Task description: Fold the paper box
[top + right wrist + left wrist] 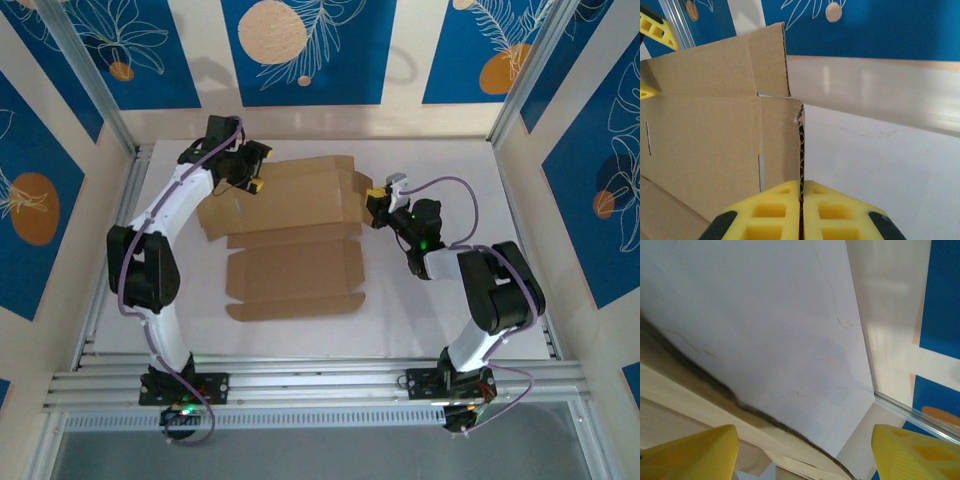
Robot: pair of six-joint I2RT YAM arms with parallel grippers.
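Centrally on the white tabletop (480, 180) lies one paper box (290, 235), a single sheet of brown cardboard, partly folded. Its long axis runs left to right across the overhead view. The near panels lie flat, with their flaps toward the arm bases, while the far section is folded up.

Two arms flank the box, each with one hand. The right hand (375, 200) sits at the box's right end and is closed on the cardboard. The right wrist view makes this grip plain where the overhead view does not: the corrugated edge of an upright panel runs straight down into the seam between two yellow pads (775, 205) pressed together, and two narrow slots are cut in that panel.

The left hand (260, 168) is at the box's far left corner. In the left wrist view its two yellow fingers (695, 452) stand wide apart, with a cardboard edge low between them and bare tabletop beyond. The overhead view gives most of the outline of the sheet.
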